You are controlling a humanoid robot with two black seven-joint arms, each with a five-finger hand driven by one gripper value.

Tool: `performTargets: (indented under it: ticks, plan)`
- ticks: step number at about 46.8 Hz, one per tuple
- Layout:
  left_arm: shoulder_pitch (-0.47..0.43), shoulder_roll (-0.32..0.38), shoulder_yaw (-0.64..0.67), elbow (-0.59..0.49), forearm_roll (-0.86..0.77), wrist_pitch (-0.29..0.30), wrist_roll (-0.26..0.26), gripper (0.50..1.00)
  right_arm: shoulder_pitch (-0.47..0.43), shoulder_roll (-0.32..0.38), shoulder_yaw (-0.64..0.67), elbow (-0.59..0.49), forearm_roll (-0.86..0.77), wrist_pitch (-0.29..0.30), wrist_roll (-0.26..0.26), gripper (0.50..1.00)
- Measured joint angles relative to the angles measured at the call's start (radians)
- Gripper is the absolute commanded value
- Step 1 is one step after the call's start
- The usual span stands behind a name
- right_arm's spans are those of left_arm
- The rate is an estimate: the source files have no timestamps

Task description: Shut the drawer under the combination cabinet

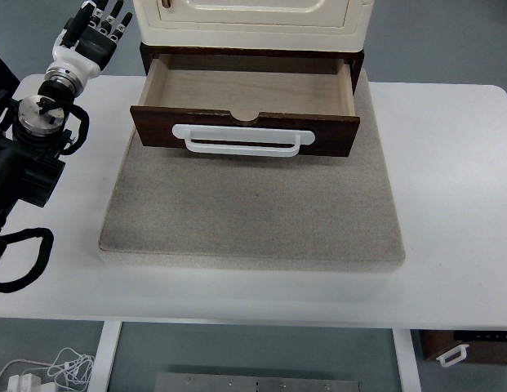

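A cream cabinet point(253, 20) stands at the back of a grey mat point(253, 212). Its dark brown wooden drawer point(245, 131) is pulled out toward me, empty inside, with a white handle point(241, 140) on its front. My left hand point(96, 31) is raised at the upper left, to the left of the cabinet and apart from it. Its fingers are spread and hold nothing. The left arm point(37, 131) runs down the left edge. The right arm is out of view.
The mat lies on a white table point(457, 163). Black cables point(24, 261) loop at the left edge of the table. Another brown drawer box with a white handle point(461, 349) sits below the table at the lower right.
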Motion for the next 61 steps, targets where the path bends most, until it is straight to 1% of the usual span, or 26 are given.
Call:
performTargets:
  ticks: [10,19,27,47,61]
  plan:
    - [0.001,0.004,0.002,0.002,0.000,-0.008,0.000,0.999,0.000,0.000,0.000,0.000,0.000,0.000,0.000,0.952]
    - [0.002,0.014,0.000,0.004,-0.003,-0.061,0.000,0.999,0.000,0.000,-0.001,0.000,0.000,0.000,0.000,0.952]
    - [0.001,0.020,0.000,0.002,-0.004,-0.072,0.001,0.999,0.000,0.000,0.000,0.000,0.000,0.000,0.000,0.952]
    - [-0.002,0.037,0.000,0.004,-0.001,-0.069,0.000,0.996,0.000,0.000,0.000,0.000,0.000,0.000,0.000,0.952]
    - [-0.049,0.076,0.004,0.003,0.011,-0.058,0.000,0.996,0.000,0.000,0.000,0.000,0.000,0.000,0.000,0.952]
